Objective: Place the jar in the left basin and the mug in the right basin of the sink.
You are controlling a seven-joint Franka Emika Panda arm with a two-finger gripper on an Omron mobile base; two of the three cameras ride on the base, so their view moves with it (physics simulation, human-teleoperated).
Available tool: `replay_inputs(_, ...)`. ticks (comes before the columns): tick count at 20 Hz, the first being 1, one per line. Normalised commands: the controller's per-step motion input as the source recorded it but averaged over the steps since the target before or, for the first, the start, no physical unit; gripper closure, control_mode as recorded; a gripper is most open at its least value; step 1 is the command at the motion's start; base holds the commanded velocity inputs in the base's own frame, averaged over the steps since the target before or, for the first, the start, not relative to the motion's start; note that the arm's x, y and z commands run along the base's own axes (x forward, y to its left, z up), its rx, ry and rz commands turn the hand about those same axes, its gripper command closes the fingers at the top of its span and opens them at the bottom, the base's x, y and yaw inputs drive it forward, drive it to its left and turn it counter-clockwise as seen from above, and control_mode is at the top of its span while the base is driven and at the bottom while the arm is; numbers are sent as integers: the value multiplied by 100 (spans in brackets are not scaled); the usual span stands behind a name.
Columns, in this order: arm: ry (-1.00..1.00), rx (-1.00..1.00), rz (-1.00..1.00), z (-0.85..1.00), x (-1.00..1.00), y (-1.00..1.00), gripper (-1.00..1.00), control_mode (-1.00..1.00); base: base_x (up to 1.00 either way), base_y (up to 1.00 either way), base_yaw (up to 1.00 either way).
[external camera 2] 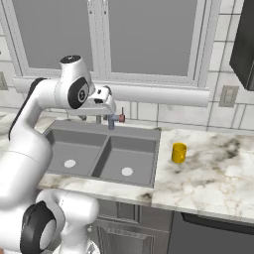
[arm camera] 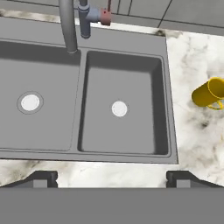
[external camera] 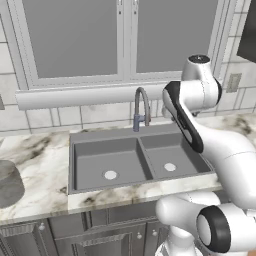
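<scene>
The tool point(arm camera: 112, 177), open and empty above the sink point(arm camera: 168, 105), risks tipping the mug point(arm camera: 209, 92) if its approach runs low.

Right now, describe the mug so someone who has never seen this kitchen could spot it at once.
Find the dark grey double sink set in the marbled counter under the window. On the counter just past the sink's right edge, beside the narrower right basin, stands the mug. It is small and bright yellow-orange, the only vividly coloured thing there, unlike the big grey jar far off on the sink's other side.
</scene>
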Motion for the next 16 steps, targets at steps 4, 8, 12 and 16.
replay_inputs(4,0,-6,0,-9,0,-36,-100,-100,0,0,0)
replay_inputs(8,0,-2,0,-7,0,-42,-100,-100,0,0,0)
replay_inputs(12,0,-1,0,-12,0,-45,-100,-100,0,0,0)
replay_inputs(16,0,-1,0,-16,0,-44,-100,-100,0,0,0)
